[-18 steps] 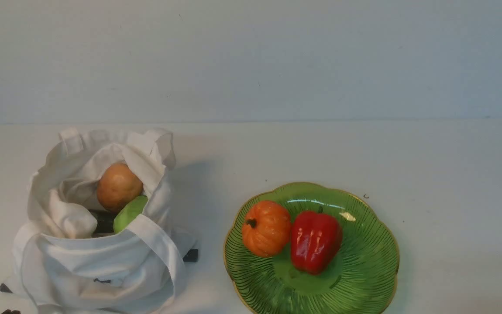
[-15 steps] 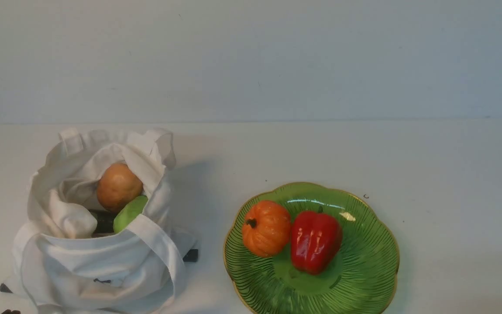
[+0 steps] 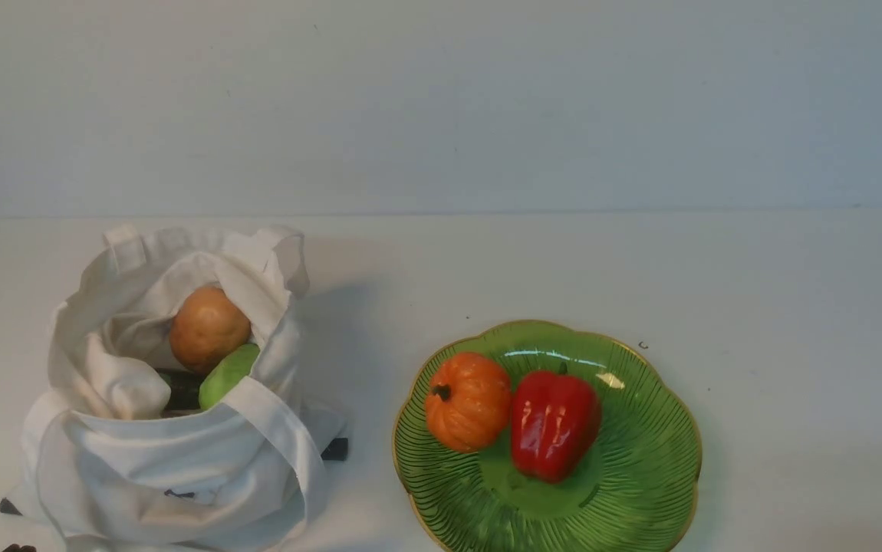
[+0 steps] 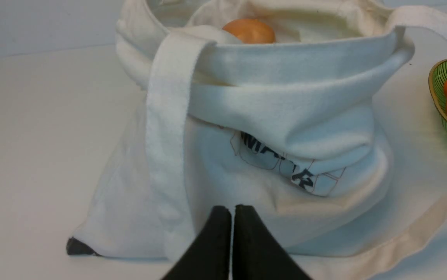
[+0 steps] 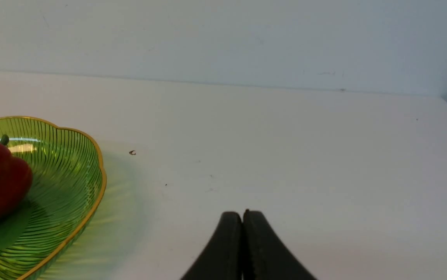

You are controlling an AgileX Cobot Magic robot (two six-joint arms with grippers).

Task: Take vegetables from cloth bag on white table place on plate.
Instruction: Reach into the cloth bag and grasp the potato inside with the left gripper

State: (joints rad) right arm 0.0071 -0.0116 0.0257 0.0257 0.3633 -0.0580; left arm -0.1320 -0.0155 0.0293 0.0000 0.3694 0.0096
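Note:
The off-white cloth bag (image 3: 172, 452) stands open at the left of the white table (image 3: 794, 307). Inside it lie a tan potato (image 3: 208, 328), a light green piece (image 3: 228, 374) and a dark green piece (image 3: 182, 389), mostly hidden. The green plate (image 3: 640, 475) with a gold rim sits at centre right. My left gripper (image 4: 232, 212) is shut and empty, just in front of the bag (image 4: 285, 116); the potato's top (image 4: 249, 31) peeks over the rim. My right gripper (image 5: 242, 216) is shut and empty over bare table beside the plate (image 5: 72, 175). Only my left gripper's tip shows in the front view.
A ribbed orange pumpkin (image 3: 468, 401) and a glossy red bell pepper (image 3: 554, 424) lie on the plate. The bag's strap (image 3: 280, 437) hangs over its front. A small dark speck (image 3: 643, 345) marks the table behind the plate. A grey wall rises behind the table.

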